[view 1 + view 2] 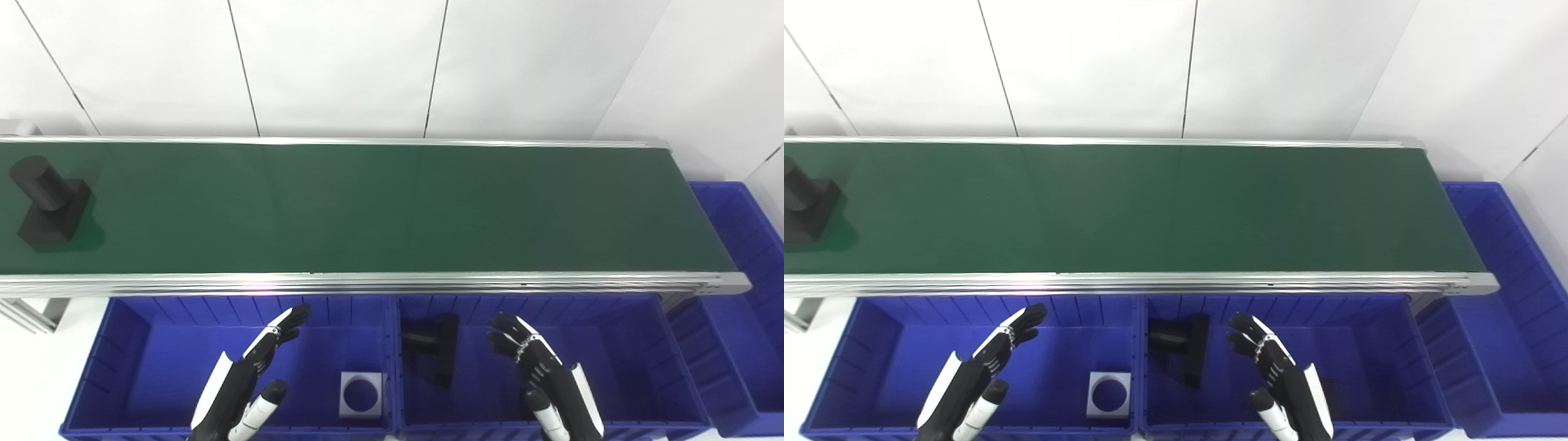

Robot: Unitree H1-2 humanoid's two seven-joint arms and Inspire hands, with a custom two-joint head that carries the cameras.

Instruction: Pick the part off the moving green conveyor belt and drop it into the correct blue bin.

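A black part [48,201], a cylinder standing on a square base, rides at the far left end of the green conveyor belt [380,208]. My left hand [248,380] hovers open over the left blue bin [116,367], well right of the part and nearer than the belt. Over the middle blue bin [637,361] my right hand [542,373] is open too, holding nothing. The left bin holds a grey square plate with a round hole [361,394]. A black part [436,349] lies in the middle bin.
A third blue bin [744,275] stands at the belt's right end. Aluminium rails [367,283] edge the belt on both long sides. White wall panels [343,67] rise behind the conveyor.
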